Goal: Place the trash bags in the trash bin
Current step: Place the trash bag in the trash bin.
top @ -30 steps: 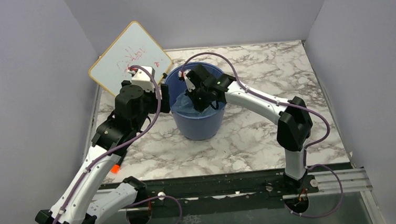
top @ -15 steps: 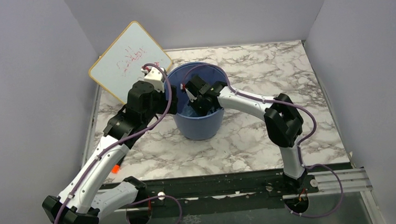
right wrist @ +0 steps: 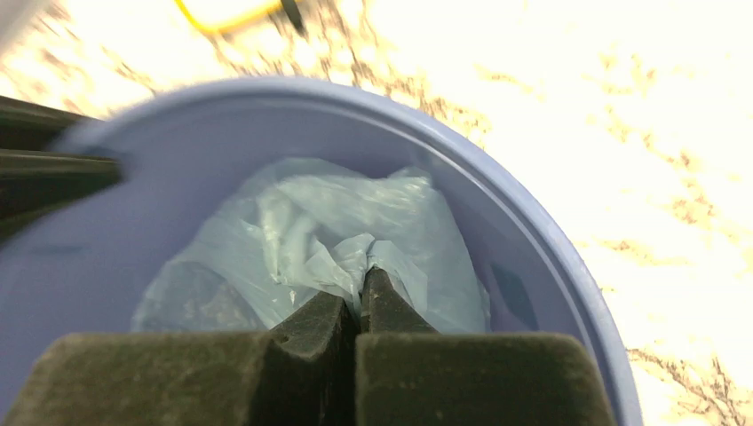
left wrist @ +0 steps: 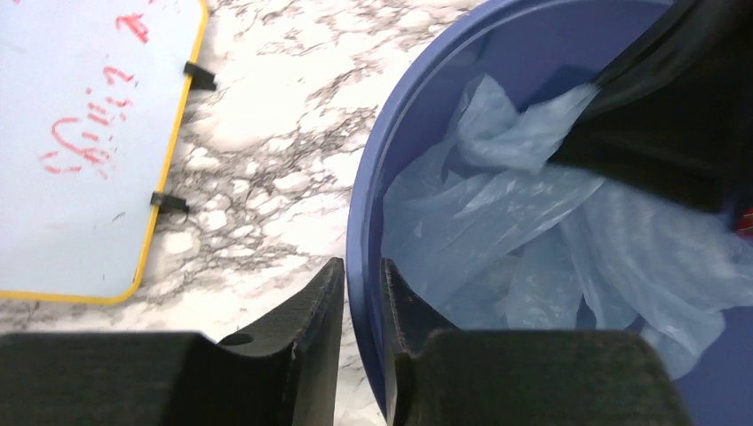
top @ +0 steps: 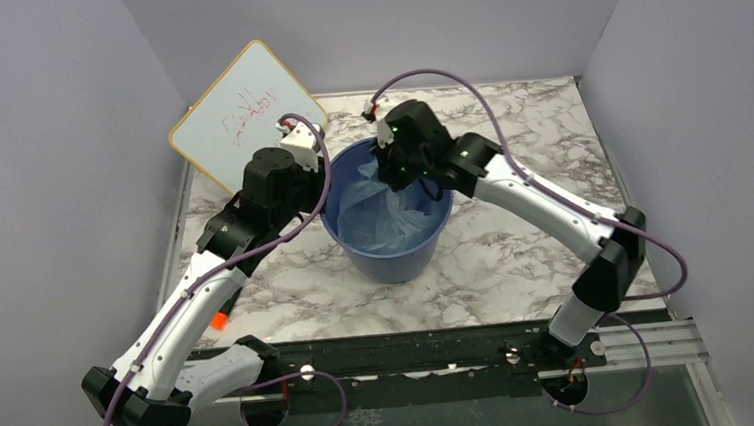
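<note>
Here the right pincer, closed tight, pinches a fold of the trash bag lying inside the trash bin; the left pincer clamps the bin's left rim, one finger on each side.

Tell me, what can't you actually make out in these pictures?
- Red writing on the white board: too small from above, cut off by the left wrist view's edge.
- Floor of the trash bin: covered by the trash bag in every view.
- Orange object beside the left arm: too small to identify.
</note>
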